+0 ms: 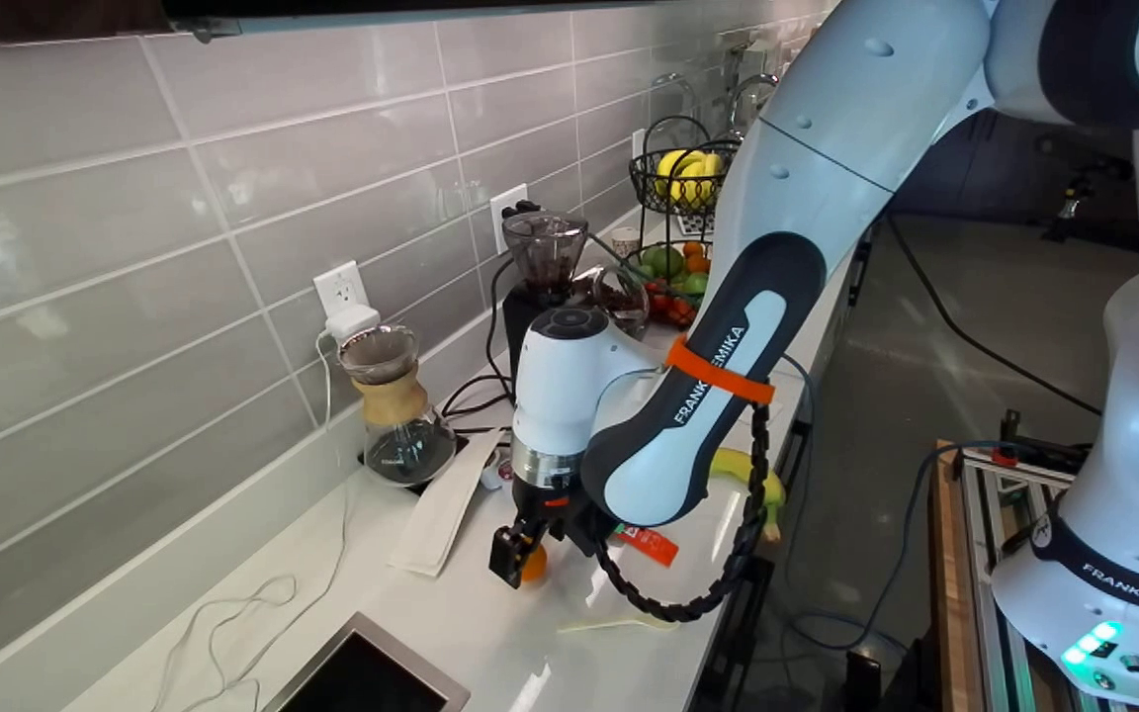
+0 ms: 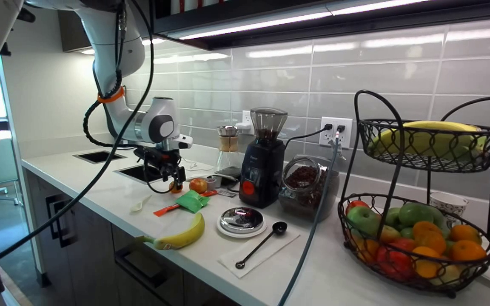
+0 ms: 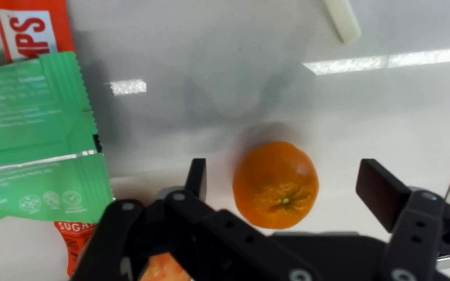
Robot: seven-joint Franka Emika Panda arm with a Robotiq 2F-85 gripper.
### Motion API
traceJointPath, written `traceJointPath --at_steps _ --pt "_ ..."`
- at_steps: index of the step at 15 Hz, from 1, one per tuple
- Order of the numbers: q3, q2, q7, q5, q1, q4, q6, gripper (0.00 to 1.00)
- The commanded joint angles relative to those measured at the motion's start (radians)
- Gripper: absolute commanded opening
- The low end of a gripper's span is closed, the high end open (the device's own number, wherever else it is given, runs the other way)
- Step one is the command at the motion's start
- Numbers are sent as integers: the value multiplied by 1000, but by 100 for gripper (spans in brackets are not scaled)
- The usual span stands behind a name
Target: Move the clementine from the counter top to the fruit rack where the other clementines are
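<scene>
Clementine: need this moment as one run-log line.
clementine: on counter top | tool: open, jaws astride clementine, gaps both sides | transfer to fruit rack: pending

Wrist view close above the clementine [image 3: 275, 185]

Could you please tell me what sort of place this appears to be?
Most likely a kitchen or break-room coffee area: a coffee grinder, a pour-over carafe and a fruit rack stand on the counter top.

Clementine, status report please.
End effector open. Clementine on counter top, between fingers in wrist view, gaps both sides. Possible snags: redder fruit, green packet nearby.
</scene>
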Motion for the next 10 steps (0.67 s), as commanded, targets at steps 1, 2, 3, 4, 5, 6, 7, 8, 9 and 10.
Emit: traceJointPath --at_steps 1,2,3,4,5,6,7,8,9,10 --pt "-8 33 -63 20 14 23 29 66" --pt "-6 35 -74 22 12 25 30 58" --pt "-8 37 -79 21 13 25 34 49" --pt "-7 37 -86 24 10 25 35 42" --pt "-7 37 -92 25 9 25 38 33" --pt "-8 37 -96 24 9 25 39 27" --pt "-9 37 -100 24 9 26 37 27" --pt "-11 37 -101 22 11 26 38 74" --pt "-10 37 -103 23 10 26 38 73" --pt "-11 38 -103 22 11 26 38 74"
